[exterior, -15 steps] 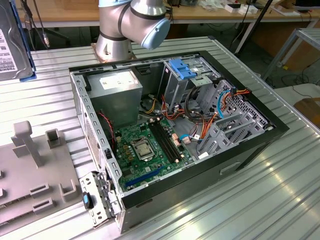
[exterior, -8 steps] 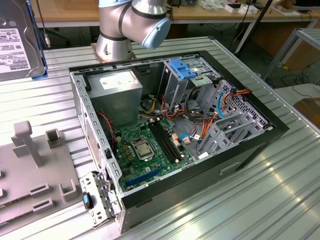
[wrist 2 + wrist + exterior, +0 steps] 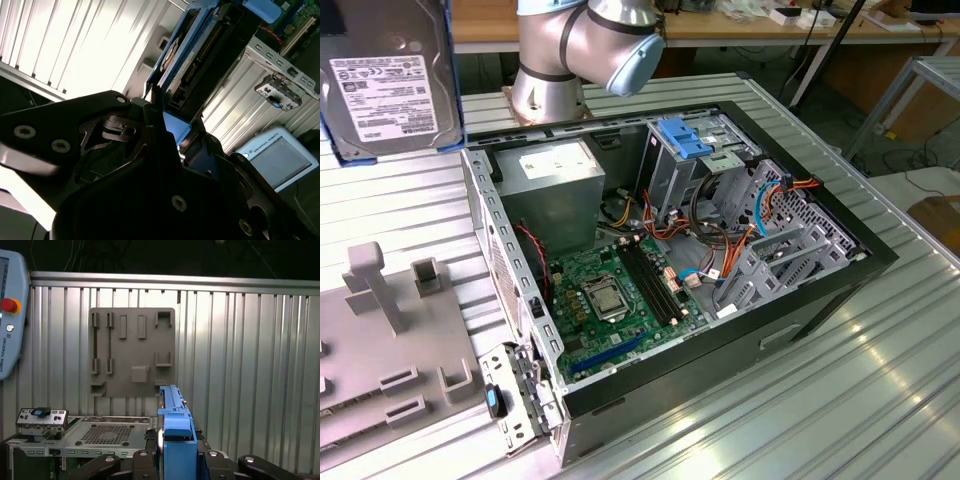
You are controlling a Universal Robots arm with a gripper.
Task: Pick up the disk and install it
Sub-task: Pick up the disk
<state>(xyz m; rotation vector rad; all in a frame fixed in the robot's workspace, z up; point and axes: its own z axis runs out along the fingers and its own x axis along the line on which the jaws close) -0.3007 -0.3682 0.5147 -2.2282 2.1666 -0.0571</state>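
The black tool (image 3: 175, 456) is closed tight on the flat dark disk (image 3: 172, 422) with bright blue plastic rails. The disk hangs in the air at the exterior view's left, above the ribbed silver metal desk (image 3: 800, 400), apart from the open black computer case (image 3: 650, 390).

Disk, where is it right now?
The disk sits in the gripper, at the exterior view's upper left, left of the open case.
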